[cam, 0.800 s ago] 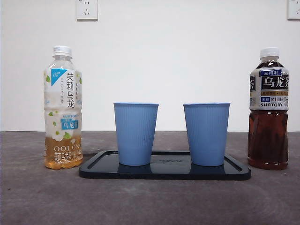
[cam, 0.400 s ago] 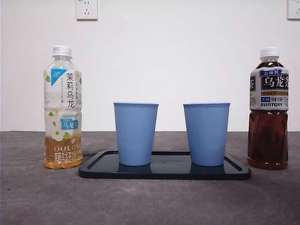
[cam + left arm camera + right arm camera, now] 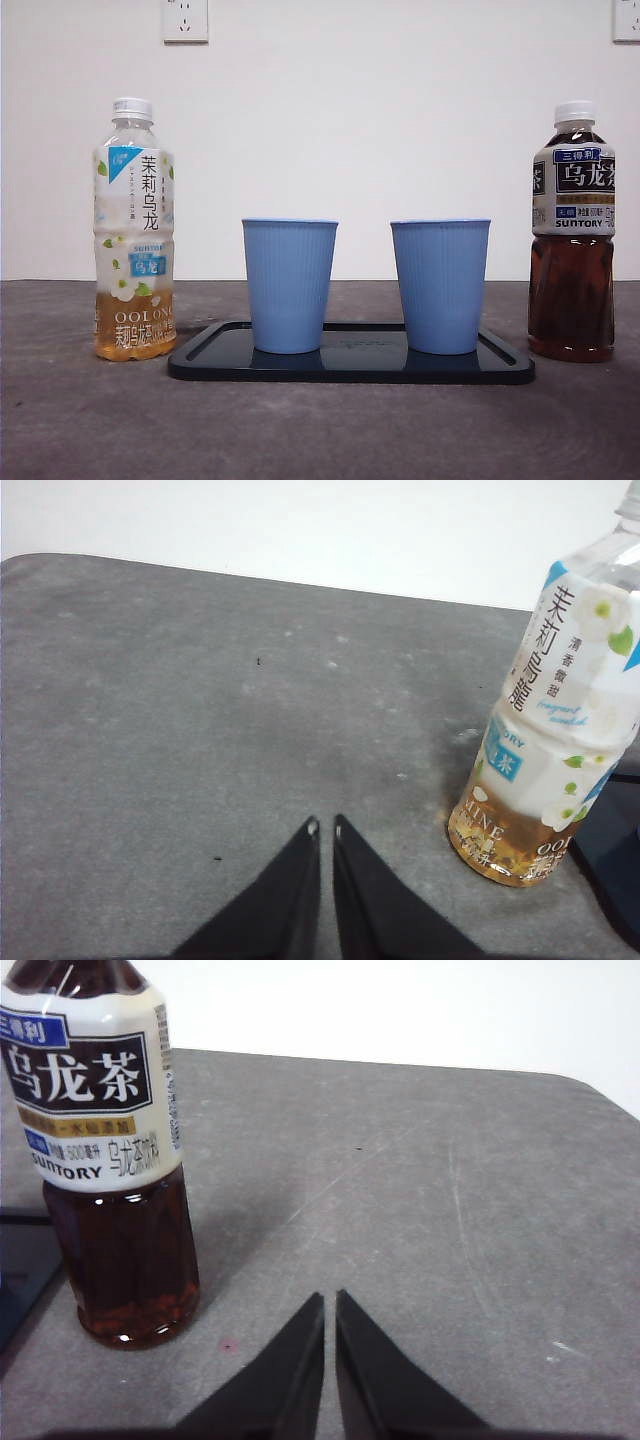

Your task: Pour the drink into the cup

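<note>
Two blue ribbed cups, one on the left (image 3: 290,285) and one on the right (image 3: 441,285), stand upright on a black tray (image 3: 350,368). A pale jasmine oolong bottle (image 3: 134,232), capped and about a quarter full, stands left of the tray; it also shows in the left wrist view (image 3: 555,715). A dark oolong tea bottle (image 3: 572,235), capped, stands right of the tray and shows in the right wrist view (image 3: 105,1150). My left gripper (image 3: 324,827) is shut and empty, apart from the pale bottle. My right gripper (image 3: 330,1300) is shut and empty, apart from the dark bottle.
The grey table top (image 3: 320,430) stretches in front of the tray. A white wall with two sockets (image 3: 185,20) stands behind. No arm shows in the front view.
</note>
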`<state>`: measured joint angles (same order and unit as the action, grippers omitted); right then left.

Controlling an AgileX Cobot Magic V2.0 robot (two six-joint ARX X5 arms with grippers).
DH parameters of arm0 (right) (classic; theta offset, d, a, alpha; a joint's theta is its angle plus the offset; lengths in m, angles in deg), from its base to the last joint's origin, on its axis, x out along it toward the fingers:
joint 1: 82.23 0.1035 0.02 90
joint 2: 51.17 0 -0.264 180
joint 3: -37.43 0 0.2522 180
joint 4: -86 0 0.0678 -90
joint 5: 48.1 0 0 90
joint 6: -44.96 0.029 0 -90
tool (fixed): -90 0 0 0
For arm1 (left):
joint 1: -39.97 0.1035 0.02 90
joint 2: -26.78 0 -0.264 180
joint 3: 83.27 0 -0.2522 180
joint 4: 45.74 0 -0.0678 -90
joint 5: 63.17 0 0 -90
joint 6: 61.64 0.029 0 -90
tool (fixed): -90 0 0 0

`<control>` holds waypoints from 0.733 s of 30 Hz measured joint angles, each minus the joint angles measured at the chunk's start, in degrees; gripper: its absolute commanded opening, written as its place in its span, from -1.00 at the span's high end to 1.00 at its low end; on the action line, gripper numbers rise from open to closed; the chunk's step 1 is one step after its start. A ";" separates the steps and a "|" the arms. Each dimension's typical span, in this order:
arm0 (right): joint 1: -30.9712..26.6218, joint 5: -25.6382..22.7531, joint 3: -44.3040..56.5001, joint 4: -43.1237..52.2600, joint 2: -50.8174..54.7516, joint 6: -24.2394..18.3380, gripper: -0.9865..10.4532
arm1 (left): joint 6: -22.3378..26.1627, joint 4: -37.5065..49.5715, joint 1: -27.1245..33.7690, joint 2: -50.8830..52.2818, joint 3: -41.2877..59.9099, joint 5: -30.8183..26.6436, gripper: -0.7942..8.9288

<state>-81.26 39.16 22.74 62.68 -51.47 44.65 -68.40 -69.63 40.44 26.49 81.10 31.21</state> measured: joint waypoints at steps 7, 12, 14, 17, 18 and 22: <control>-0.02 -0.07 0.00 0.20 0.00 0.61 0.80 | -0.02 0.00 0.00 0.00 0.00 0.02 0.79; 0.00 -0.09 0.00 0.20 0.00 0.61 0.80 | -0.02 0.00 -0.02 0.00 0.00 0.02 0.79; 0.00 -0.07 0.00 0.20 0.00 0.63 0.80 | 0.00 0.00 0.00 0.00 0.00 0.00 0.79; -0.02 -0.07 0.00 0.20 0.00 0.63 0.80 | -0.02 0.00 0.00 0.00 0.00 0.02 0.79; 0.00 -0.09 0.00 0.20 0.00 0.63 0.80 | 0.00 0.00 0.00 0.00 0.00 0.02 0.79; 0.00 -0.09 0.00 0.20 0.00 0.63 0.80 | 0.00 0.00 0.00 0.00 0.00 0.02 0.79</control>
<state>-81.26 39.07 22.74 62.87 -51.47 45.28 -68.40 -69.63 40.44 26.49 81.10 31.23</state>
